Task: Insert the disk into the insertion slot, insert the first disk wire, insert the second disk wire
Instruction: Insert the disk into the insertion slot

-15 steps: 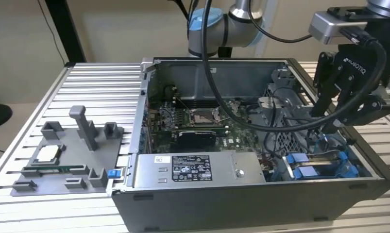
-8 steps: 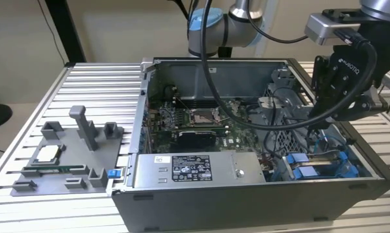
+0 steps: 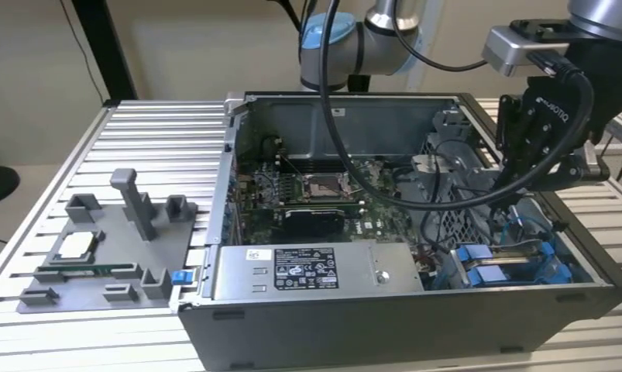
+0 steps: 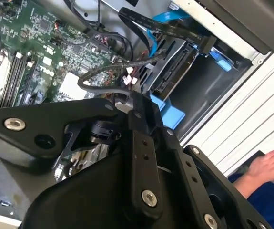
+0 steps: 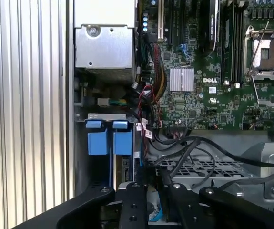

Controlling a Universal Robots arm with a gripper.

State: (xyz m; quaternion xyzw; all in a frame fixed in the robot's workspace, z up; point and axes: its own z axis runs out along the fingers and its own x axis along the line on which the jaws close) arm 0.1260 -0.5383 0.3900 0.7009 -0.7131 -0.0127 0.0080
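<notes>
The open computer case [image 3: 414, 318] lies on a ribbed aluminium table [image 3: 156, 147], and the arm reaches into the corner at the exterior view's right, beside the drive bay with the blue rails. The gripper [image 4: 128, 101] hangs low by the perforated drive cage [image 5: 198, 168] and close to the disk [image 4: 175, 71]. The disk looks already seated on edge in the insertion slot [image 3: 492, 267], between its blue rails. The jaws are closed, but whether they hold anything, I cannot tell. The main risk, I judge, is snagging: loose black wires [image 5: 184, 149] loop right around the tool, and a sideways move could drag them or tug a plug off the motherboard [image 5: 208, 95]. The arm's own thick cable [image 3: 337, 132] drapes across the case and could catch on its wall. The blue cable [image 4: 163, 18], likely a disk wire, runs just beside the disk, and a plug pushed in skewed could bend its contacts. A person's hand [image 4: 270, 164] rests outside the case, near enough, I judge, to be struck by a swing.
</notes>
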